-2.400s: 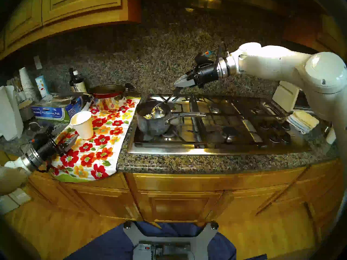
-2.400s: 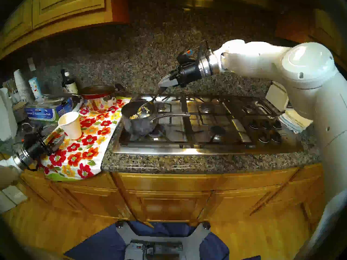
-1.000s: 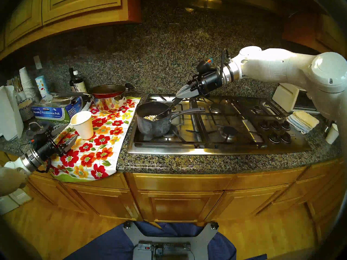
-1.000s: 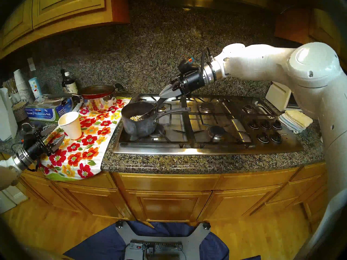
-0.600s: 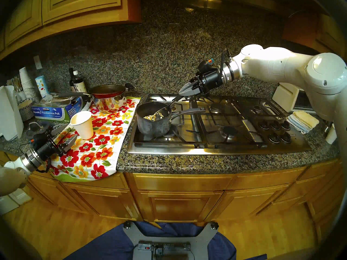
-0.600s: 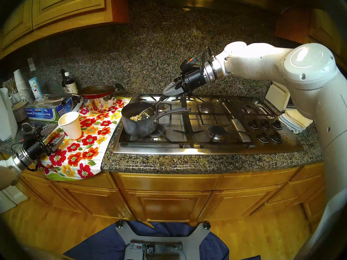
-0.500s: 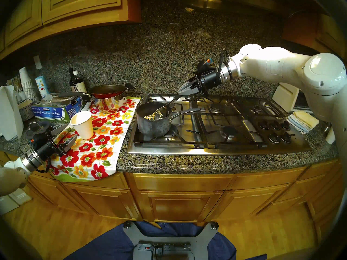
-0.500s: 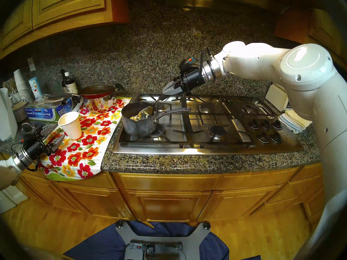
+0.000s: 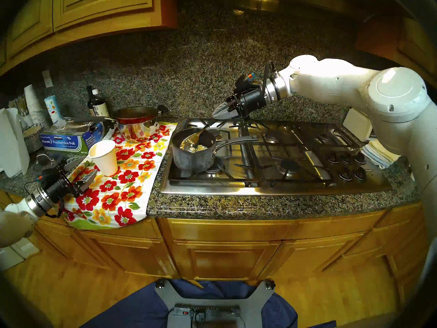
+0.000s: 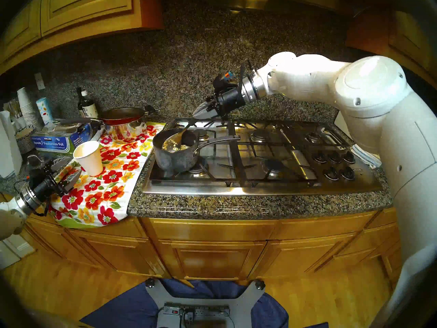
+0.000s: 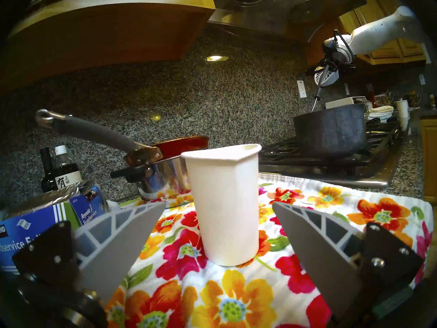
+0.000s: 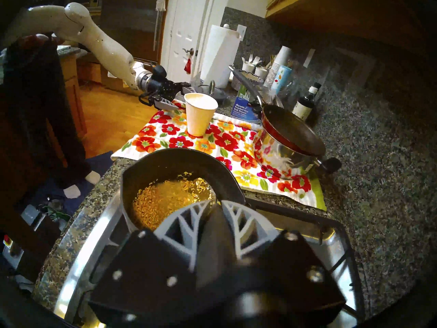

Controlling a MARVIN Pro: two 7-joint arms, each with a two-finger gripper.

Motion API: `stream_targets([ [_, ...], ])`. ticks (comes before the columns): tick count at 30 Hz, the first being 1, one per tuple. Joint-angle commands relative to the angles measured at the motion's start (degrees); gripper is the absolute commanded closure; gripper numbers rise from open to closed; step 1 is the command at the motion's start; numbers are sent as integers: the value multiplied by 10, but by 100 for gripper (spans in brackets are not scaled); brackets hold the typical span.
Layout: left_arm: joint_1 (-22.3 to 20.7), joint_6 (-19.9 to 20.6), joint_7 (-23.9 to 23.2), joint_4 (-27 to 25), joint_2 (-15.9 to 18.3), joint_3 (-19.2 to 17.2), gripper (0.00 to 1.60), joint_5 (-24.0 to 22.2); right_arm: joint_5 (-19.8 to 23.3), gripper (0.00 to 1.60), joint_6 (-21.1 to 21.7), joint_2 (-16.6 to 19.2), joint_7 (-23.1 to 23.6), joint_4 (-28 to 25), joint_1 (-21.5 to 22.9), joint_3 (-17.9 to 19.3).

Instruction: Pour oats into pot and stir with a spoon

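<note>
The right gripper (image 9: 216, 113) was clamped on the dark handle of the spoon (image 9: 194, 138), its two fingers pressed together around it above the back of the stove (image 9: 272, 190). The spoon slanted down into the pot (image 9: 189, 159), a dark grey saucepan that stood on the front left burner with its long silver handle pointing right across the grate. The spoon's shiny bowl lay low inside the pot among the oats (image 9: 199, 148), which were spread as pale flakes over the pot's floor; the right wrist view showed them covering much of the bottom. The left gripper (image 11: 218, 216) hung with its fingers spread wide and nothing between them, just short of a white paper cup (image 9: 104, 157) that stood upright on a flowered cloth (image 9: 123, 192) left of the stove. Behind the cup, a red pan (image 9: 136, 114) sat atop a shiny steel pot (image 9: 137, 131) beside a blue foil box (image 9: 66, 141).
</note>
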Motion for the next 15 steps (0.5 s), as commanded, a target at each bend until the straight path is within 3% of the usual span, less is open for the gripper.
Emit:
stream_targets([
  [1,0,-1,-53,-1,8,-20,0,2,8,160,3,15,36,-18,47,16],
  [8,2,-1,-59,0,8,-22,0,-1,-7,160,3,52,38,-46,66,2],
  [15,5,-1,-61,-1,8,-26,0,-1,-18,160,0,66,38,-43,66,-11],
])
